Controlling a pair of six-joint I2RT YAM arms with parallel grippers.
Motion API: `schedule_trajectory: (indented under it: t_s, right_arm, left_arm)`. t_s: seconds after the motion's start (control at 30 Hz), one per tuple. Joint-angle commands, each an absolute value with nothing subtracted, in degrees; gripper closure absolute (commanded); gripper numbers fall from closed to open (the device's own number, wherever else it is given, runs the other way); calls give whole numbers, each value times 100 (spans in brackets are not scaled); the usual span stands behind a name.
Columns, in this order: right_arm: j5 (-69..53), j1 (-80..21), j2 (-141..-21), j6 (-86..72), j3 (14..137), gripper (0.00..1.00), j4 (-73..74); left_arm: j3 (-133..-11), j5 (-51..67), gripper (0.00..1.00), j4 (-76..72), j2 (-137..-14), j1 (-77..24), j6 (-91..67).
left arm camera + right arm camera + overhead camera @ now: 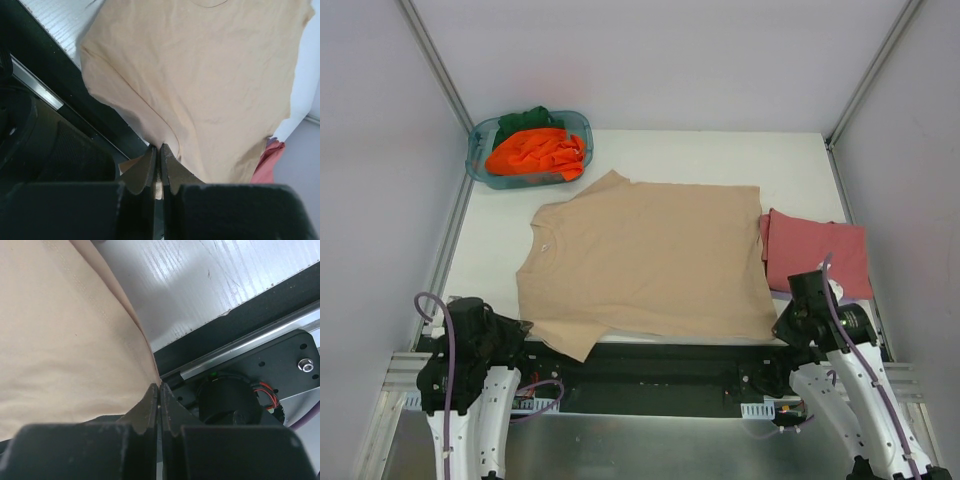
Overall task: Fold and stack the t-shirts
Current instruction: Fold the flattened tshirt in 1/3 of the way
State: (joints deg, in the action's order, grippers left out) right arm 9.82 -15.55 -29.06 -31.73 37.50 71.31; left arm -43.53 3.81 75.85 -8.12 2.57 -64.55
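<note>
Tan t-shirt (pixel 645 260) lies flat mid-bench (pixel 720 160). My left tool (pixel 160 148) and right tool (pixel 159 386) are clamped on its near hem. Folded red t-shirt (pixel 820 255) is just beside it. Teal tub (pixel 477 150) holds orange t-shirt (pixel 535 150) and green t-shirt (pixel 525 120).

Top cam: green shirt (pixel 525 120) lay mostly buried under orange shirt (pixel 535 150) in tub (pixel 478 160), so its extent was n/k. Red shirt (pixel 820 250): near edge partly hidden behind R arm (pixel 815 300). In L wrist view it showed only as a sliver at the R edge. Tan shirt (pixel 645 255) was cut off by top edge in L wrist view, and by top & L edges in R wrist view.
</note>
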Motion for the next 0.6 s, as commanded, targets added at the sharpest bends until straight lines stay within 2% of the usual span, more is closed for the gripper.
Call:
schedule_trajectory:
  t_s: [0.0,0.17,0.57]
  right_arm:
    - [966,-1521,-3067,-3041,3797,99,7085]
    - [958,-1521,-3488,-2971,3884,99,6566]
    - [1582,-1398,-5237,-2409,5017,99,5565]
  left_arm:
    - [-3781,860,100,7192,-791,229,-6539]
    - [-3393,1116,100,5628,-1334,220,-6636]
    - [-3708,590,100,3526,-3303,220,-6451]
